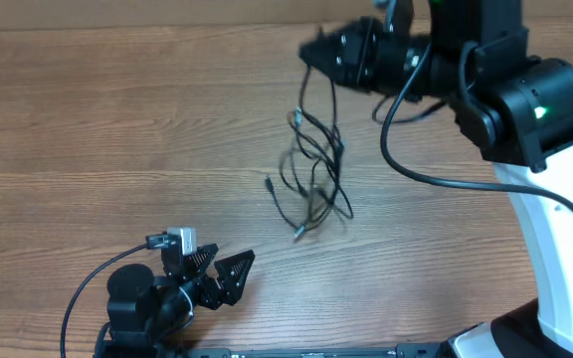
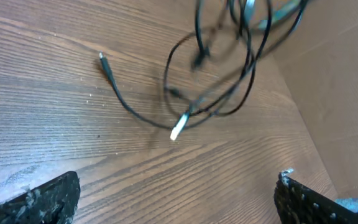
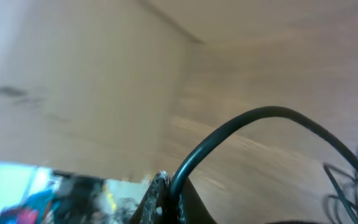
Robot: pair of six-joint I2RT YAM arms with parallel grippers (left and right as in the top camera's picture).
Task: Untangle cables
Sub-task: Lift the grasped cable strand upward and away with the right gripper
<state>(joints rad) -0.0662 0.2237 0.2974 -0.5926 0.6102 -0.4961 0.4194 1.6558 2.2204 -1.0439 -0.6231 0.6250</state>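
Barely started: thin black cables (image 1: 314, 191) hang knotted above the wood-grain tabletop (image 1: 88, 129), one strand pinched up by the black right gripper (image 1: 314, 52) (its wrist view is too blurred to confirm); black left gripper (image 1: 233, 256) wide, empty.

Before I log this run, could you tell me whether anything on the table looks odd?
Only the cables: they hang in a knotted clump above the table, strands run up to the right gripper, and loose plug ends stick out. Nothing looks spilled or damaged.
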